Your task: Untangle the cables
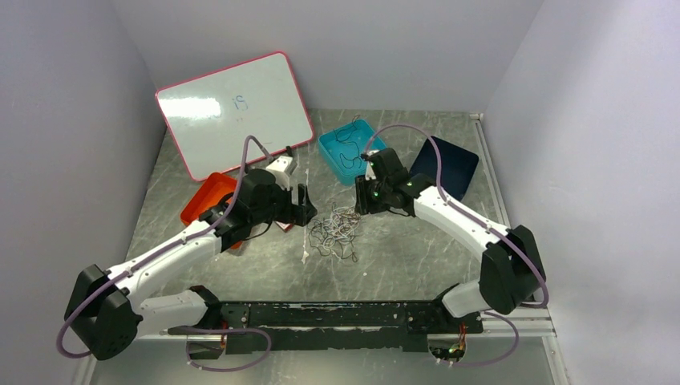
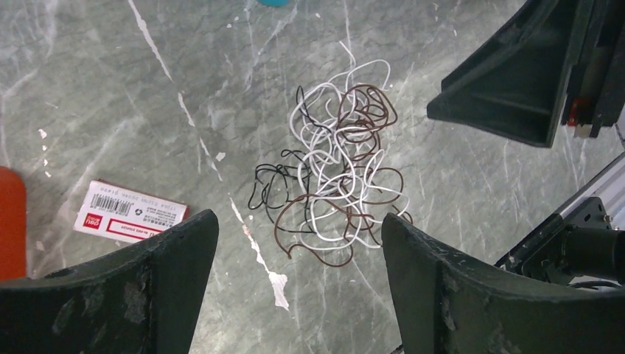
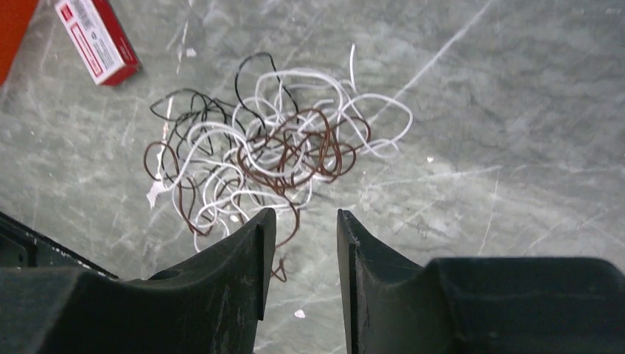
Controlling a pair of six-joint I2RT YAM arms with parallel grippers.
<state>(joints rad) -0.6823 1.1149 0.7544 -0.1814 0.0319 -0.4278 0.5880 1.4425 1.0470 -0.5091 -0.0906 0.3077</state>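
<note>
The cables (image 1: 337,233) lay tangled mid-frame on the table (image 1: 417,257). The left gripper (image 2: 298,221) hung above them, jaws wide apart and empty. The right gripper (image 3: 306,221) was narrowly parted, gripping nothing.

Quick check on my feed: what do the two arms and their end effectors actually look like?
The left arm and right arm have white links with bulky black joints; a lilac cable loops along each. Small green lights glow near the right wrist. The left end effector and right end effector each have two black wedge-shaped fingers, scuffed pale.
</note>
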